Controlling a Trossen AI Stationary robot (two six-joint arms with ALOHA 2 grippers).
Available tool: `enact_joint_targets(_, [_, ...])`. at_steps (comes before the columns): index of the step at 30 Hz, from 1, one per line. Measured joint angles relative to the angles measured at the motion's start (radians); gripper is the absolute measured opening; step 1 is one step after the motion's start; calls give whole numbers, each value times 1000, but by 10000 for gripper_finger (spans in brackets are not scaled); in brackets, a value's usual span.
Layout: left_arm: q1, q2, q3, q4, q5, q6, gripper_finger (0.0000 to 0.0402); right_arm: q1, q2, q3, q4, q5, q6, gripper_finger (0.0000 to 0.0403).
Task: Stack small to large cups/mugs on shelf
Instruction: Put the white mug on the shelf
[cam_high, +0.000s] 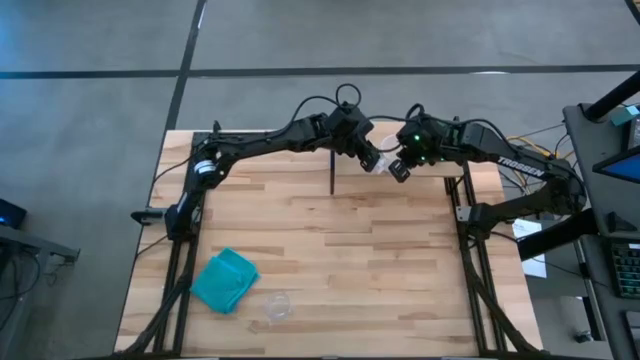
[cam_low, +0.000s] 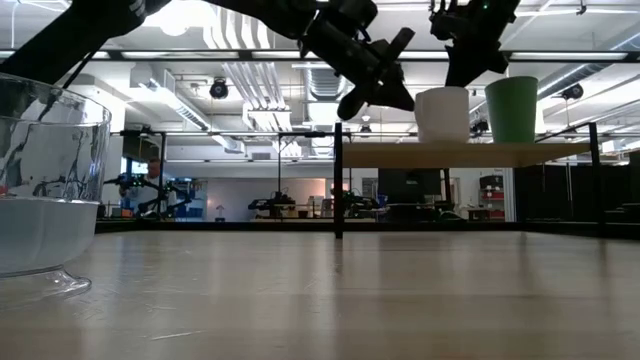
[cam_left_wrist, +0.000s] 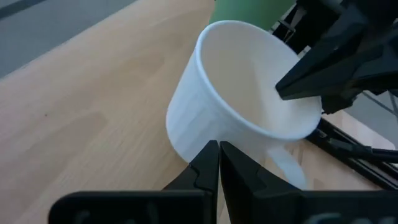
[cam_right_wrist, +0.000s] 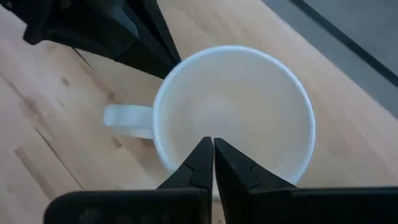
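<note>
I see the shelf (cam_low: 470, 153) at the table's far edge carrying the green cup (cam_low: 512, 109) and white mug (cam_low: 442, 113) side by side. My right arm reads TROSSEN; its right gripper (cam_right_wrist: 212, 163) hangs closed and empty over the mug. The left gripper (cam_left_wrist: 219, 168), closed too, sits beside it. The clear cup (cam_high: 277, 306) stands near the teal cloth (cam_high: 224, 280).
</note>
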Motion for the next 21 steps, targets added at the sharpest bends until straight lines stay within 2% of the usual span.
enact_joint_targets(21, [20, 2, 0, 62, -7, -25, 0, -119, 0, 0, 43, 24, -122, 8])
